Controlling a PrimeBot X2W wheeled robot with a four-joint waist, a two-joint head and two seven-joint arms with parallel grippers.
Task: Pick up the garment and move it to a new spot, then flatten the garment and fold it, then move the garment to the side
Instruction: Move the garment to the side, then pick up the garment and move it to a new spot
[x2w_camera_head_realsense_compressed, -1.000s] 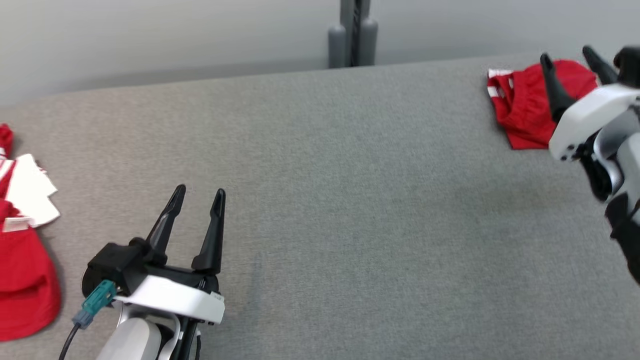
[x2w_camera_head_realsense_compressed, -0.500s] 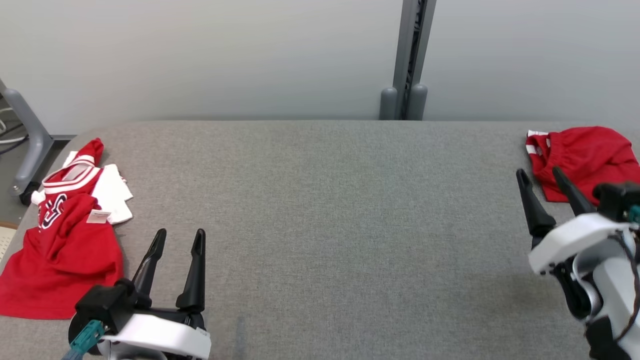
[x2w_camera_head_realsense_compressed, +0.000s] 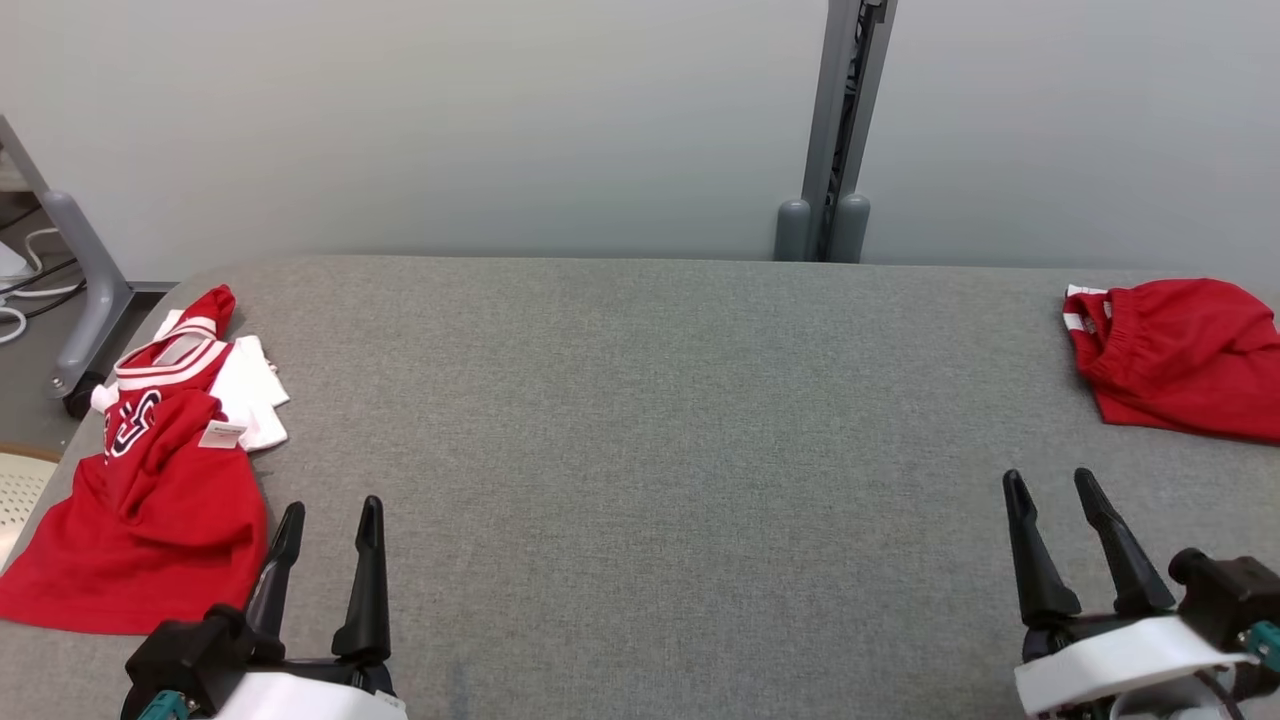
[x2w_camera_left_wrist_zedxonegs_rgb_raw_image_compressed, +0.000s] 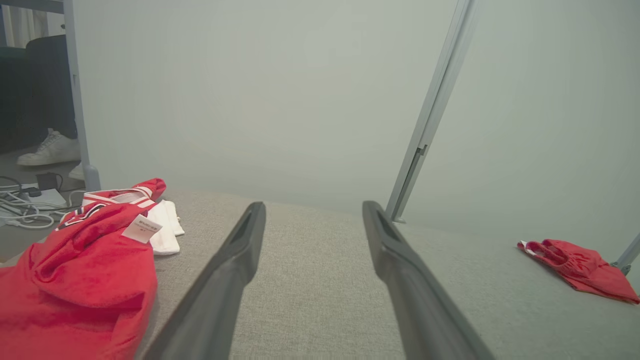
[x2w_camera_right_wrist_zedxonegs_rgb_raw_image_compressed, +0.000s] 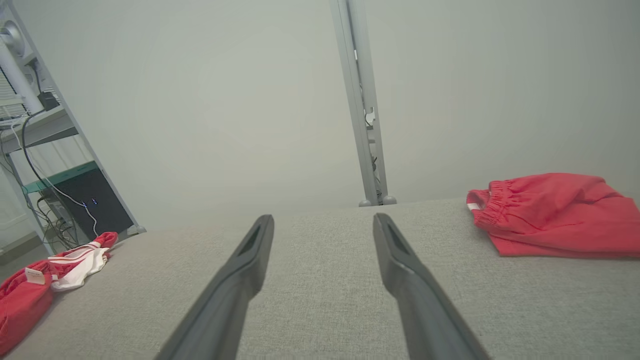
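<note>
Grey counter (x2w_camera_head_realsense_compressed: 640, 450): fabric-covered. You see it run the full width of the head view, with a pale wall (x2w_camera_head_realsense_compressed: 400, 120) and an upright metal post (x2w_camera_head_realsense_compressed: 845, 120) behind its far edge.
Red jersey (x2w_camera_head_realsense_compressed: 150, 510): crumpled at the counter's left end, with white trim and a paper tag uppermost. Nothing holds it.
Red shorts (x2w_camera_head_realsense_compressed: 1180, 355): folded and lying flat near the far right corner, elastic waistband turned toward the counter's middle. Nothing touches them.
Left gripper (x2w_camera_head_realsense_compressed: 332, 507): at the lower left of your head view, fingers parted with nothing between them. It is just to the right of the jersey's near hem, and it is raised clear of the cloth.
Right gripper (x2w_camera_head_realsense_compressed: 1047, 477): at the lower right, fingers parted and empty, well apart from the shorts on their near side.
Right gripper, change: a second ago its fingertips stood over the shorts. Half a second ago they were just beside the shorts' near edge. Now bare counter lies between them, and the spread of the fingers looks the same.
Head camera, change: it has tilted up, so more wall and post show and both garments sit lower in the picture. Do not read that as the garments moving.
Unchanged: the shorts keep the same folded lie, but the left gripper has moved back and closer to the jersey.
</note>
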